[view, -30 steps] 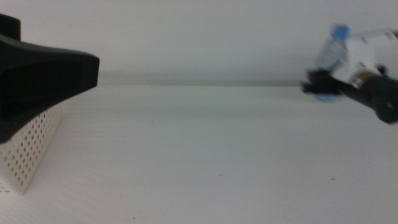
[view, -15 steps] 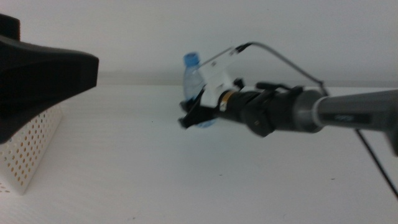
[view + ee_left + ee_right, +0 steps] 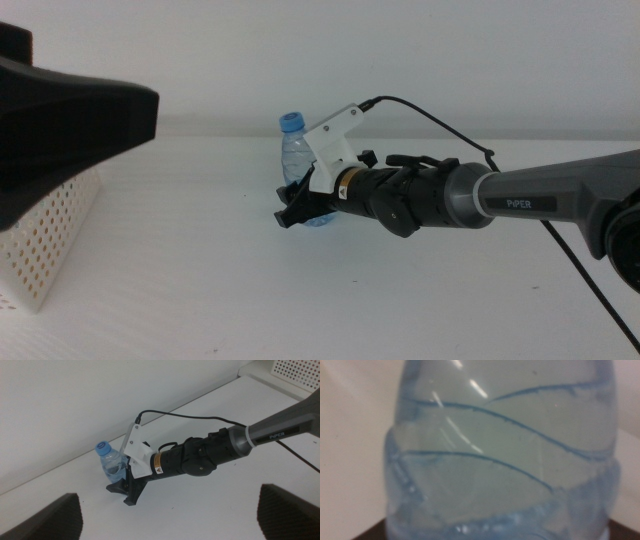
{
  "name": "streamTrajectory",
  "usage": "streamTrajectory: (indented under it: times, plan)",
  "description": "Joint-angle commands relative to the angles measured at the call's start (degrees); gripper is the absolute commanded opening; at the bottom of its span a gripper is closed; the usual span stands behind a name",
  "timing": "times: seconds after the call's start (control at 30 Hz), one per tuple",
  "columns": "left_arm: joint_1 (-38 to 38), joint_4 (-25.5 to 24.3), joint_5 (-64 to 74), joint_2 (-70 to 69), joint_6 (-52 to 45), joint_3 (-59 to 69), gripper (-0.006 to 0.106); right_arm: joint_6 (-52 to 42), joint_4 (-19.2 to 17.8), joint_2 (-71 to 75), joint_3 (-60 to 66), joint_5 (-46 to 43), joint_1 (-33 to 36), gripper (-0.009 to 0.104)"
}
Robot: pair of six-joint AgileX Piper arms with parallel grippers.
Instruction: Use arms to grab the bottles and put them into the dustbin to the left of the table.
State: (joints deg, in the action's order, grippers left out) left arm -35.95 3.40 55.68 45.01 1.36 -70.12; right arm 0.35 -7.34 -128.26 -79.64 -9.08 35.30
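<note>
While right gripper (image 3: 292, 212) clamps the water bottle (image 3: 294, 152) upright mid-bench (image 3: 200, 290) | step: setting down | next: release there | left gripper (image 3: 165, 515) parted, waiting above.

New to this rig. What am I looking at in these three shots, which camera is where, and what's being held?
Two robot arms work at a white table. The middle view looks forward and down over it. The right gripper, reaching in from the right, is shut on a small clear water bottle with a blue cap. Its own wrist camera sits so close that the bottle fills that picture. The left wrist camera watches the same grasp from the other arm; the left gripper waits with its jaws open. A perforated white dustbin stands at the table's left.
</note>
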Motion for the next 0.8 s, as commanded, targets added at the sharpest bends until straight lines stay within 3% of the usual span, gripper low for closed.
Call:
streamTrajectory:
  times: [0.0, 0.07, 0.47, 0.77]
  plan:
    - [-0.3, 0.0, -1.0, -0.3, 0.5, 0.0, 0.094, 1.8, 0.0, 0.0, 0.1, 2.8, 0.1, 0.069]
    - [-0.3, 0.0, -1.0, -0.3, 0.5, 0.0, 0.094, 2.4, 0.0, 0.3, 1.2, 2.8, 0.1, 0.076]
    - [-0.3, 0.0, -1.0, -0.3, 0.5, 0.0, 0.094, 5.5, 0.0, 7.1, 9.7, 3.5, 0.1, 0.076]
    - [-0.3, 0.0, -1.0, -0.3, 0.5, 0.0, 0.094, 5.8, 0.4, 16.7, 14.3, 14.8, 0.3, 0.076]
